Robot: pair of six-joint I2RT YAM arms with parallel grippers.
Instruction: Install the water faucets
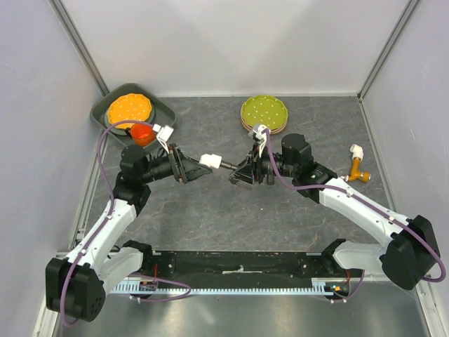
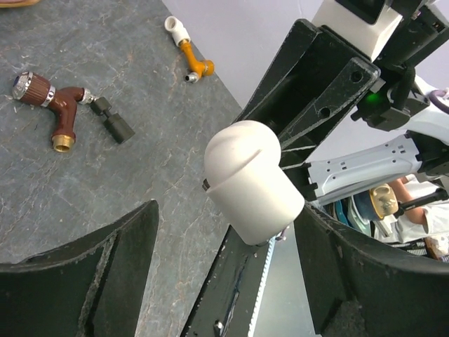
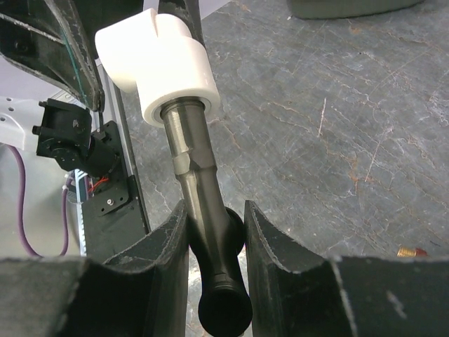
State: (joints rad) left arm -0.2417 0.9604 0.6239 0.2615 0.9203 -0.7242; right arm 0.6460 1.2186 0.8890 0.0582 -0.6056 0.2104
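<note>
White plastic on dark grey plastic, held up over the desk (image 1: 210,210) between the two arms. Seems to be the joining step: pushing or screwing the dark grey tap (image 3: 193,168) into the white elbow fitting (image 3: 158,63). Entered already with its round end into the collar of the fitting, a paler ring just below the collar left outside. Cannot tell how deep inside.

Right gripper (image 3: 214,228) narrow, clamped on the lower stem of the dark grey tap, just above its thick bottom bend. Left gripper (image 2: 226,210) wide around the fitting: in the left wrist view a clear gap on one side, perhaps a touch at the other finger, so probably not pressing on it.

Next, as a judgement: close the left gripper on the fitting first, then turn or push with the right one, keeping both pieces in one line. Without a firm hold on the white side, risk of turning together or slipping off.

Fitting short, smooth and matt, with a domed end and a shallow step across it. Tap slim and glossy, with a flat-sided section under the ring. Lying on the desk, well apart from this work: a reddish-brown tap (image 2: 59,109) with a chrome knob and brass mouth, a small dark grey piece (image 2: 112,121) just beside it, and an orange tap (image 2: 188,53) with a white end.
</note>
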